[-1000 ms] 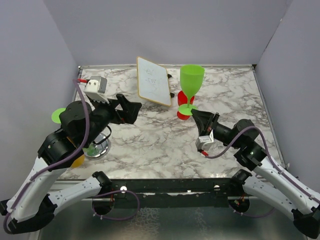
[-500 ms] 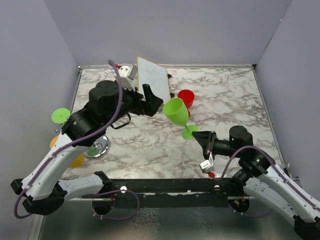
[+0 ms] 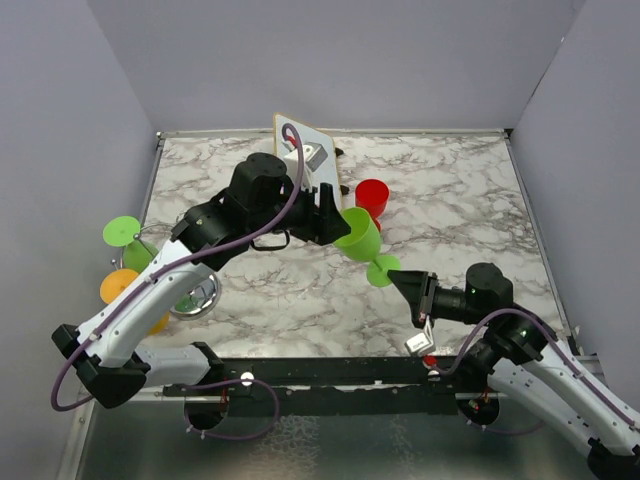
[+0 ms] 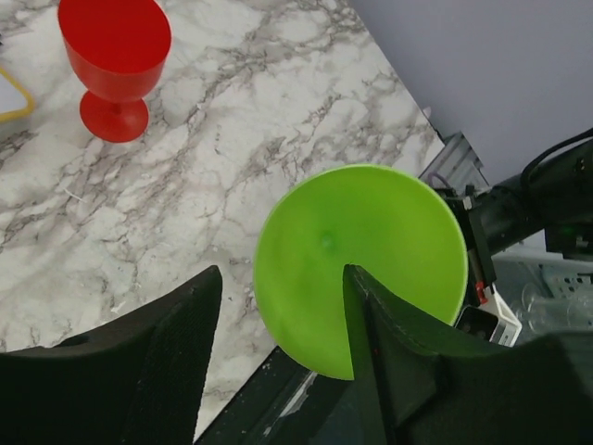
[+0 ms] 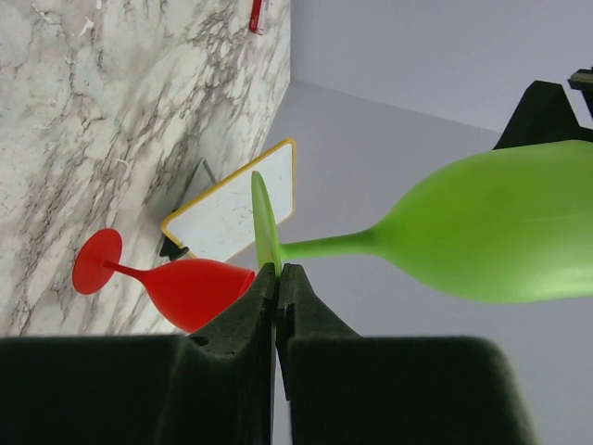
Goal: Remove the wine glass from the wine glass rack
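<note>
1. Four wine glasses: green glass (image 3: 357,236), second green glass (image 3: 122,231), red glass (image 3: 372,194), orange glass (image 3: 118,285).
2. One chrome rack (image 3: 203,295).
3. One white board (image 5: 232,218).
4. Two robot arms: left arm (image 3: 150,295), right arm (image 3: 545,365).

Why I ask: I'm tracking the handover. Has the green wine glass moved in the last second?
Yes. The green wine glass moved down the top view and tilted leftward, from upright over the red wine glass to below it.

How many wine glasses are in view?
4: green wine glass in the right gripper; red glass standing behind it; second green glass and orange glass at the rack. The left arm may hide more.
</note>
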Available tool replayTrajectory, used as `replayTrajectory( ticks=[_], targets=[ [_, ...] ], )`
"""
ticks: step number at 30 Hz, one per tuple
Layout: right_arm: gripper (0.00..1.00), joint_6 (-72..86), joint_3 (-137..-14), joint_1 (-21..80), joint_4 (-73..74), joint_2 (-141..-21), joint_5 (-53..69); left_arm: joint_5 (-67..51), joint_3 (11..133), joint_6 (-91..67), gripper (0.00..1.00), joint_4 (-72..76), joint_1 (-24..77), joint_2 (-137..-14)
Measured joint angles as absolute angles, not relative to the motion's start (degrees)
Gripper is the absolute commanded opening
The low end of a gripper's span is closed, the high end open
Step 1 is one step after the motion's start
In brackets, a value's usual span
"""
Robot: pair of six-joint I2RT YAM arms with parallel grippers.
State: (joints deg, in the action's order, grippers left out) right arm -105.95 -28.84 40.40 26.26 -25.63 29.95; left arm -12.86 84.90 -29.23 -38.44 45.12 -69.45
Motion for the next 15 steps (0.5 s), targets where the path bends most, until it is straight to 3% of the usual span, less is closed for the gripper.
replayTrajectory(
  ticks=[9, 11, 15],
  targets=[
    [0.02, -106.3, -28.4, 40.6, 26.6, -24.7, 29.8, -17.4, 81.9, -29.2, 0.15, -38.8, 45.1, -71.8],
    [0.08, -106.2, -28.4, 40.6, 26.6, -24.7, 29.8, -17.2, 81.9, -29.2, 0.1, -38.9, 45.0, -71.8],
    [0.33, -104.1, -28.4, 40.6, 26.1, -24.8, 30.0, -15.5, 82.1, -29.0, 0.03, -39.8, 45.0, -71.8]
  ],
)
